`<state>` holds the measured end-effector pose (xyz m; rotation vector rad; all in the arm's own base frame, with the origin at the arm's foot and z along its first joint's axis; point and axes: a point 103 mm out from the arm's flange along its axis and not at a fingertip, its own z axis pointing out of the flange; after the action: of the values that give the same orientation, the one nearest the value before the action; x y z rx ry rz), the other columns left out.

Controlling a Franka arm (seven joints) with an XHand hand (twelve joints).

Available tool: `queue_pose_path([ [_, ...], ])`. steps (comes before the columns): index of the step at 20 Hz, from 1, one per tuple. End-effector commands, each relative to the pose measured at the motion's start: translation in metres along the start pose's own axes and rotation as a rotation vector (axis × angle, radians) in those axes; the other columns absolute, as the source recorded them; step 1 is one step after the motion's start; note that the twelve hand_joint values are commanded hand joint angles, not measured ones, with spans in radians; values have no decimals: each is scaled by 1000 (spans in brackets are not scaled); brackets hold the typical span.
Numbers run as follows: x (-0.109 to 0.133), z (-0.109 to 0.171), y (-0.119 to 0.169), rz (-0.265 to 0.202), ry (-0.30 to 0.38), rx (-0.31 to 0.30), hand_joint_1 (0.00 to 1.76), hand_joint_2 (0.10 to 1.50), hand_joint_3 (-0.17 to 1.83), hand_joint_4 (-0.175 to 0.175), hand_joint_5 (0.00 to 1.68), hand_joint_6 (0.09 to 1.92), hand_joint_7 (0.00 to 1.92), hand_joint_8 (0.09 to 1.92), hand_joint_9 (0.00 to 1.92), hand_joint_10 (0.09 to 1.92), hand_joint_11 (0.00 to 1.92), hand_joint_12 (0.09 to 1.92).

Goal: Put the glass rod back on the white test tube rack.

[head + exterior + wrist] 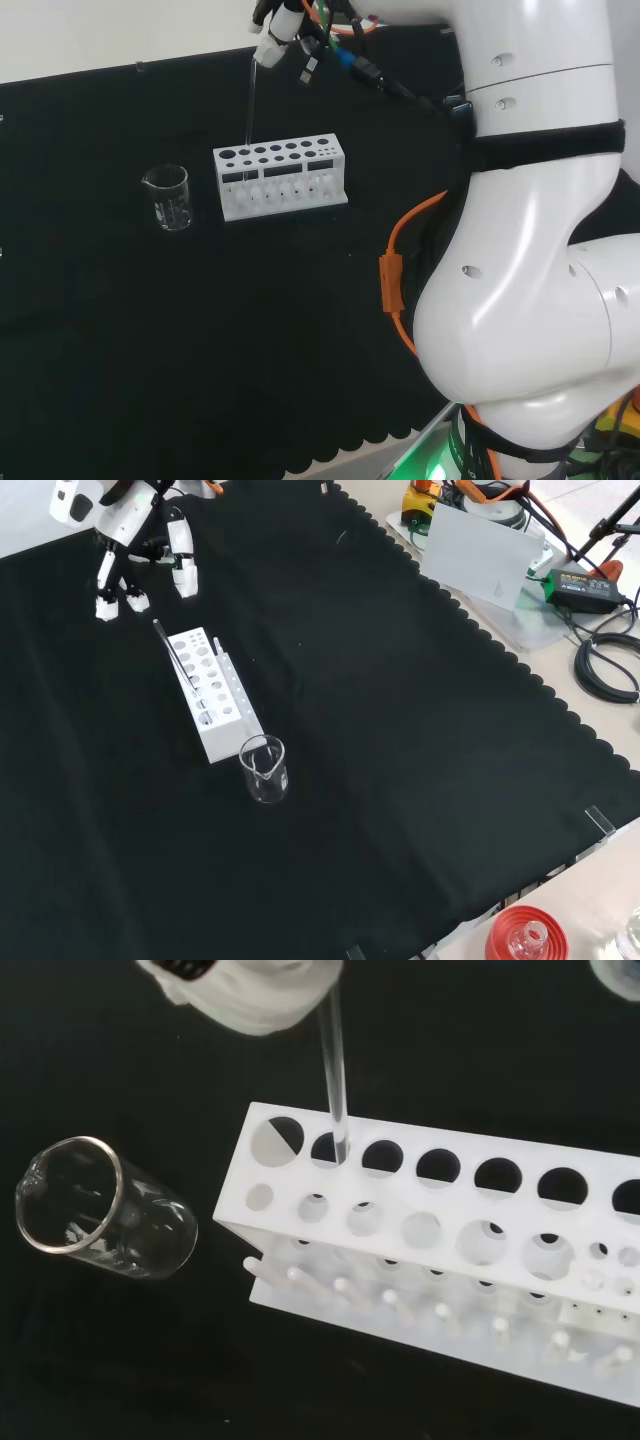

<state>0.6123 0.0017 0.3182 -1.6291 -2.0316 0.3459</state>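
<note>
Black cloth (pixel 150 330), glass rod (pixel 249 105) below hand (pixel 272 40), tip in rack (pixel 282 178)

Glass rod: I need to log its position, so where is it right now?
In the head view the glass rod stands upright in a hole near the left end of the white rack, right of the beaker.

A lab: test tube rack (pixel 281 178) and glass beaker (pixel 170 197) on black-clothed bench (pixel 200 340).

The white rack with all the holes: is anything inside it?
A glass rod stands in one hole of the white rack, near the end by the beaker. The other holes look empty. The rod's lower end is hidden inside the rack.
</note>
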Motion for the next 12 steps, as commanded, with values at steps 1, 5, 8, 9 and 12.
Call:
queue_pose_path([
  [1,-9,-5,-8,37,4,-7,950,841,-175,-131,272,213,942,87,1920,105,1920,629],
  [5,-16,-6,-12,57,-2,-9,952,841,-175,-133,283,211,943,87,1920,108,1920,634],
  [8,-20,-1,-12,58,7,-14,955,842,-175,-136,292,210,943,87,1920,110,1920,639],
  [9,-21,0,-13,58,10,-14,956,842,-175,-137,297,210,944,87,1920,112,1920,640],
  [12,-21,0,-13,60,4,-14,961,843,-175,-139,306,210,945,87,1920,115,1920,644],
])
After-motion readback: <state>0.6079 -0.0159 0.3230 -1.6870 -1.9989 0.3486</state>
